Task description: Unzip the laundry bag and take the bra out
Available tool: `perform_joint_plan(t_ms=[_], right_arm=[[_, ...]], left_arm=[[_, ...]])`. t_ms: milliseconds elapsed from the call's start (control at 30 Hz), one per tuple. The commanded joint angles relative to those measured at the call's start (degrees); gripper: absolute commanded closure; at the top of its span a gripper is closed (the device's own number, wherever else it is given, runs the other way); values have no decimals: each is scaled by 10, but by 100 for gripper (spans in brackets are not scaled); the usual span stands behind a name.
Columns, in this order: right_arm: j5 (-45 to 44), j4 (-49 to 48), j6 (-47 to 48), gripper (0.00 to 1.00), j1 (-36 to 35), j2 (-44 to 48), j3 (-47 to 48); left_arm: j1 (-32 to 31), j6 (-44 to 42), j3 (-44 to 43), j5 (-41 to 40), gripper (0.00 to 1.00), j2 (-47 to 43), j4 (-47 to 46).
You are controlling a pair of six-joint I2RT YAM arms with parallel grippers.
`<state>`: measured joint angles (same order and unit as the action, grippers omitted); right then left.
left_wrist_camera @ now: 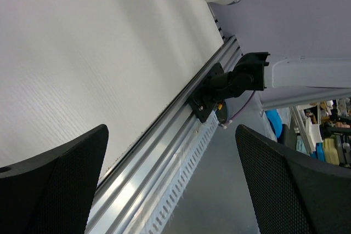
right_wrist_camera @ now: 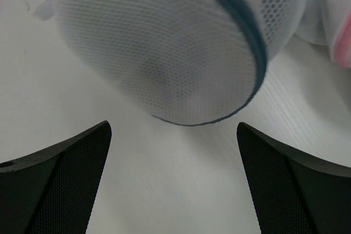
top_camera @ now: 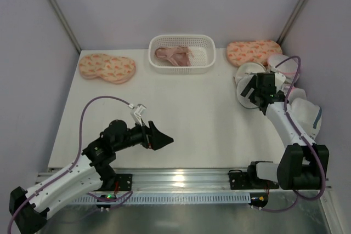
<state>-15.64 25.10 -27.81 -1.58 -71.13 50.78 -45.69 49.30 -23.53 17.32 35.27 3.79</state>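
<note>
At the table's three o'clock edge, the round, dome-shaped laundry bag [right_wrist_camera: 164, 53] of translucent white-grey mesh lies on the white table [top_camera: 192, 113], just beyond the right gripper [right_wrist_camera: 174, 126]. Its dark zip band runs unbroken along the arc that the right wrist view shows, so I judge the zip still closed. The puller is not in sight.

The small black bra is nowhere outside the bag. A dull grey shade shows through the mesh, but I cannot tell whether that is the bra.

The right gripper faces the bag with its fingers spread wide and nothing between them. It is close to the rim but not touching it.

Just past the bag, toward four o'clock, sits a heap of other white mesh bags [top_camera: 299, 110], one with pink trim.

The left gripper [left_wrist_camera: 171, 130] is held high above the table at about seven o'clock, well apart from the bag. Its fingers are also wide apart and empty, and it looks along the near rail.

At twelve o'clock a white plastic lattice basket [top_camera: 181, 70] holds a pale pink bra [top_camera: 174, 55]. Orange patterned padded pieces lie at ten o'clock [top_camera: 107, 67] and at one o'clock [top_camera: 253, 52].

By my reading, nothing of the task is done yet. Finding and gripping the zip puller, steadying the bag, opening it and drawing out the bra all remain.
</note>
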Motion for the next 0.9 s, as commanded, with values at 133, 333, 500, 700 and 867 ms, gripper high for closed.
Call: perform_joint_plan(t_ms=[133,333,500,700,867], right_arm=[[-99,-41,-47,1,54,-65,37],[-101,-78,-30,8,61,-150,58],[-101,-124,-16,96,61,-147,34],[69,-144,31,96,61,22,-55],[354,-53,76,96,59,103,-60]], left_arm=[[-2,-9,-3,0,1,-6,-6],[-2,-12,-10,-1,0,-10,3],[-2,-14,-6,-11,1,-34,26],[-1,-19,-8,-24,0,-50,38],[-2,-21,-9,-36,0,-41,25]])
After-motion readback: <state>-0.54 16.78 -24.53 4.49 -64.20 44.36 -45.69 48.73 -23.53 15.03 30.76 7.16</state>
